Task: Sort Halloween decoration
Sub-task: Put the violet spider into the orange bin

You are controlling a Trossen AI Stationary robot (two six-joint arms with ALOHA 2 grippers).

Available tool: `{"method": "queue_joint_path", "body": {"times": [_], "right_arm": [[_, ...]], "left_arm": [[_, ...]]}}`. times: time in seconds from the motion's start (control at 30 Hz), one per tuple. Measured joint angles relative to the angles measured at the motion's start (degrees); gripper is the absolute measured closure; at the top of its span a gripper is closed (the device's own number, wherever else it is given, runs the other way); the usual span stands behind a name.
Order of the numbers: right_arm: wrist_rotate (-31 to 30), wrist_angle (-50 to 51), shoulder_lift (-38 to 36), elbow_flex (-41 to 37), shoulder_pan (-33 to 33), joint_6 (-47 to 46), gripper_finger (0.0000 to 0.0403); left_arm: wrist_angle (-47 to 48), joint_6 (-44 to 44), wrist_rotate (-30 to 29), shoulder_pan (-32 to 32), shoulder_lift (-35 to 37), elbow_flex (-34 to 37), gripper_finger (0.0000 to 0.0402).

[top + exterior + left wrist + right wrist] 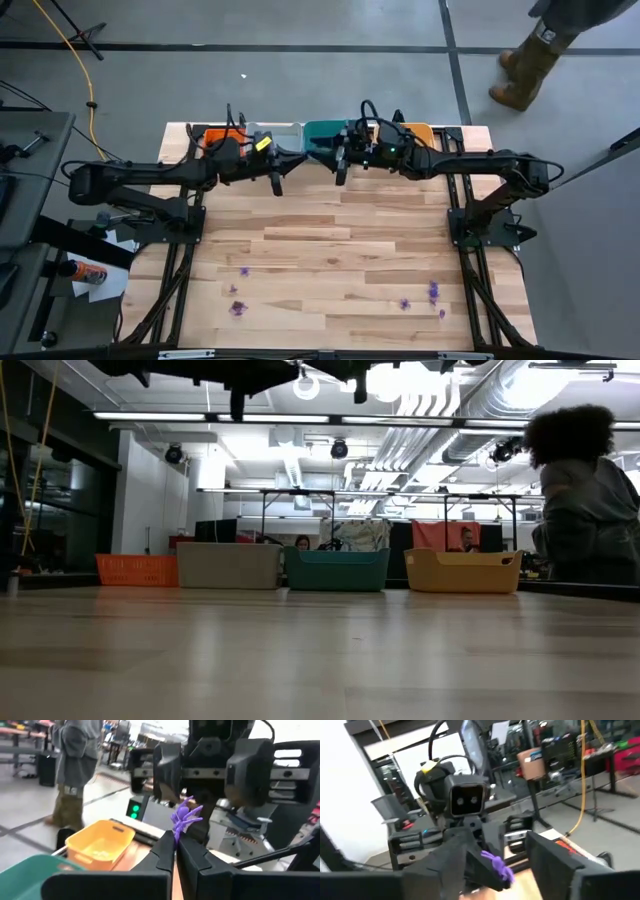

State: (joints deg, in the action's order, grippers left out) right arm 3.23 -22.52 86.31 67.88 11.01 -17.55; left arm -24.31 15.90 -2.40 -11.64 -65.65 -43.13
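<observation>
Left gripper (175, 851) pinches a purple spider (184, 816) above the trays; right gripper (507, 862) faces it, jaws parted, empty.

Pale smooth wood-plank table (330, 260); glossy plastic orange tray (100, 845)

We hold both arms stretched inward along the far edge of the tabletop, wrists facing each other near its middle. Our left gripper (175, 851) has its fingers pressed together on a purple spider trinket (185, 816). Our right gripper (512, 865) meets it tip to tip, fingers spread apart on either side.
</observation>
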Motion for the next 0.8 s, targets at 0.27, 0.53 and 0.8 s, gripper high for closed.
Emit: {"method": "queue_joint_path", "body": {"times": [0.27, 0.53, 0.8], "right_arm": [[-0.2, 5.1, -4.7, 0.0, 3.1, 1.1, 0.0166], [-0.2, 8.7, -6.2, 0.0, 4.0, 1.0, 0.0165], [-0.2, 10.0, -6.2, 0.0, 4.0, -3.1, 0.0165]], "left_arm": [[29.4, 7.0, -21.4, -7.8, 12.4, -0.1, 0.0401], [50.2, 16.2, -19.6, -30.6, 10.8, 0.1, 0.0401], [47.6, 17.9, -14.6, -45.1, -4.8, 0.2, 0.0401]]}}
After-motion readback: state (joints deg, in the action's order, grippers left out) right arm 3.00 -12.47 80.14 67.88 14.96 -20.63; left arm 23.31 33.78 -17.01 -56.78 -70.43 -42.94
